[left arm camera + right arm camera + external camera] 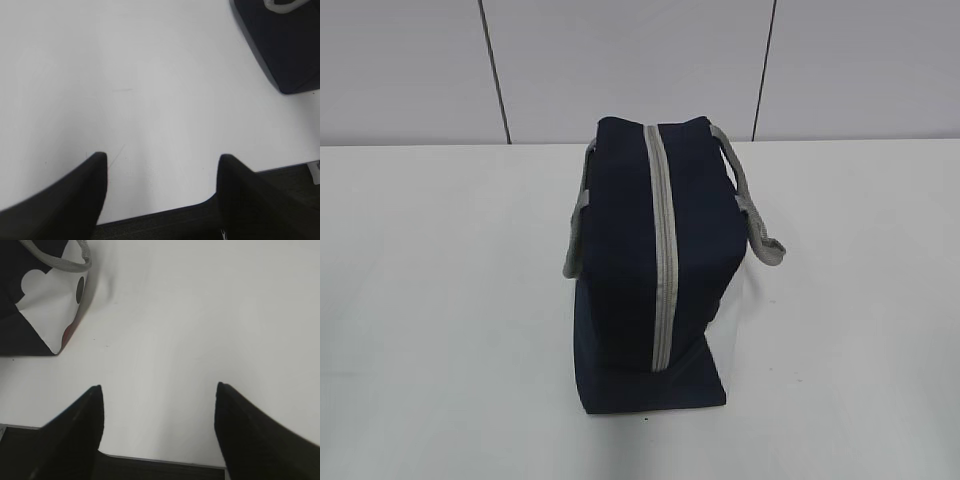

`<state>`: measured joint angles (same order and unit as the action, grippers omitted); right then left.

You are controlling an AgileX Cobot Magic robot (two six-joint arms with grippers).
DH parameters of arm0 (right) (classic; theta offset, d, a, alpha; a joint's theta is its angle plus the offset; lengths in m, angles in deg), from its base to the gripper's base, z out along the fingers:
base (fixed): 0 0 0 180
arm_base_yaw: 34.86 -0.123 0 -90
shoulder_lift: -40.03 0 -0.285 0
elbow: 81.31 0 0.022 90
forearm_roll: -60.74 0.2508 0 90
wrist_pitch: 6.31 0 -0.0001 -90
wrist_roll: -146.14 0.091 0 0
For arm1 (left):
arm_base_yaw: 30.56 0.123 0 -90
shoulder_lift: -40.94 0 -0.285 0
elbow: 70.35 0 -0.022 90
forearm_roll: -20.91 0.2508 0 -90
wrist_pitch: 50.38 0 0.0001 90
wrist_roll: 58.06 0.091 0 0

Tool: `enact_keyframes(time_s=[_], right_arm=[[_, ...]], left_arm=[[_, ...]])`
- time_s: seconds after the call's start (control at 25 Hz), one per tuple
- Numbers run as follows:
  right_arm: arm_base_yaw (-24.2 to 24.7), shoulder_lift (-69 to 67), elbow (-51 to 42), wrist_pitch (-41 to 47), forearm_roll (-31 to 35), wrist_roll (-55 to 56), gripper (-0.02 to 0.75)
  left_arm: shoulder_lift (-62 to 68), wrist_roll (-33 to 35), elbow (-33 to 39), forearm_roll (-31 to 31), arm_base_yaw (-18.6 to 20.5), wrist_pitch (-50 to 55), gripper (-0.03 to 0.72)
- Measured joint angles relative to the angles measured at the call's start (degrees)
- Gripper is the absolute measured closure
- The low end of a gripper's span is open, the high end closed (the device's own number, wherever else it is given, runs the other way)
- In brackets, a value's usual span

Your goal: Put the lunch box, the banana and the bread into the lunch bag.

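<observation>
The navy lunch bag [655, 260] stands in the middle of the white table, its grey zipper [661, 250] running along the top and shut. Grey strap handles [752, 205] hang at both sides. A corner of the bag shows in the left wrist view [280, 45], and its white side panel in the right wrist view [47, 305]. My left gripper [162, 160] is open and empty over bare table near the front edge. My right gripper [159, 390] is open and empty, also near the front edge. The lunch box, banana and bread are out of view. Neither gripper shows in the exterior view.
The white table [440, 300] stretches to both sides of the bag. A pale panelled wall [620, 60] stands behind it. The table's front edge shows in both wrist views [150, 215].
</observation>
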<state>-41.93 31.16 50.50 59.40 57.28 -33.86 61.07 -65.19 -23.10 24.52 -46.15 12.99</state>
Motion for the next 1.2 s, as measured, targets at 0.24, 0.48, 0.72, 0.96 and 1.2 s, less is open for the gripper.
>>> enact_keyframes(time_s=[0.24, 0.48, 0.72, 0.96, 1.2], right_arm=[[0.0, 0.0, 0.0, -0.06, 0.0, 0.0, 0.226], [0.0, 0.0, 0.0, -0.14, 0.0, 0.0, 0.226], [1.45, 0.0, 0.0, -0.14, 0.0, 0.0, 0.226], [4.53, 0.89, 0.0, -0.14, 0.0, 0.0, 0.226], [4.53, 2.12, 0.0, -0.14, -0.09, 0.0, 0.226]], left_arm=[[0.0, 0.0, 0.0, 0.0, 0.0, 0.0, 0.219], [-0.81, 0.0, 0.0, 0.0, 1.51, 0.0, 0.221], [-3.59, 0.0, 0.0, 0.0, 7.88, -0.04, 0.221], [-8.52, 0.0, 0.0, 0.0, 10.86, 0.01, 0.221], [-13.05, 0.0, 0.0, 0.0, 11.11, 0.06, 0.222]])
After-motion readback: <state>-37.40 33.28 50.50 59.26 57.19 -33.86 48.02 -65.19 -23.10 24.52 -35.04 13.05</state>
